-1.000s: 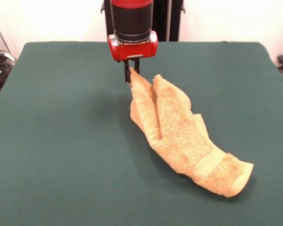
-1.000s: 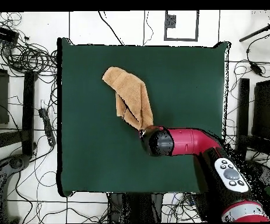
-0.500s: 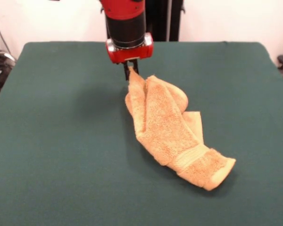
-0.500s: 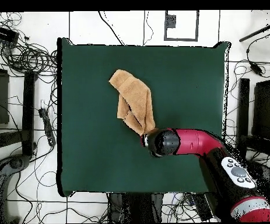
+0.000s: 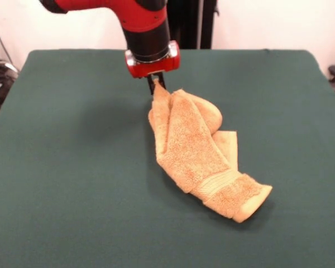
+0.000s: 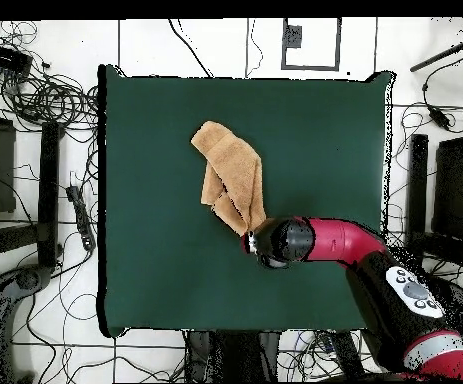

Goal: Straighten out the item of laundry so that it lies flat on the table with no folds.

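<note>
Front view: red and black arm (image 5: 139, 22) comes down from the top, left of centre. Gripper (image 5: 155, 85) clenched on the upper corner of the towel (image 5: 192, 151), pinching it just off the table (image 5: 61, 167). Towel trails from there toward the lower right of the frame, bunched and folded over itself, woven band near its low end, which rests on the cloth.

Overhead view: towel (image 6: 231, 180) lies a little above and left of the table's (image 6: 325, 130) centre, a folded strip running from upper left down to the gripper (image 6: 251, 240). Arm (image 6: 345, 245) reaches in from the lower right.
</note>
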Robot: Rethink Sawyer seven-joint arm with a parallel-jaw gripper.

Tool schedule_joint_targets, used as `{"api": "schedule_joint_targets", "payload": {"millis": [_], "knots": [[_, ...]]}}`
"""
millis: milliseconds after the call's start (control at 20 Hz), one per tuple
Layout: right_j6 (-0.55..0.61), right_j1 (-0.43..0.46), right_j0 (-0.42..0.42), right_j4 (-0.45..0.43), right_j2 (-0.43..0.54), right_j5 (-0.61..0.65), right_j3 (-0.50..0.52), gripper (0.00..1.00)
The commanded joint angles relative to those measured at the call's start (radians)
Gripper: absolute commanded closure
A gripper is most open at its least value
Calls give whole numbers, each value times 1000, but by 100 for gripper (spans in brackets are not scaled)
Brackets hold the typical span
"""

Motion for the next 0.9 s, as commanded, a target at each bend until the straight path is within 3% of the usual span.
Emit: {"api": "schedule_joint_targets", "payload": {"millis": [50,200,250,900], "knots": [[-203,65,16,-46,115,106,-55,100],[-218,64,11,-70,126,77,-50,100],[-208,64,11,-75,129,78,-51,0],[-117,65,45,-81,109,65,-64,0]]}}
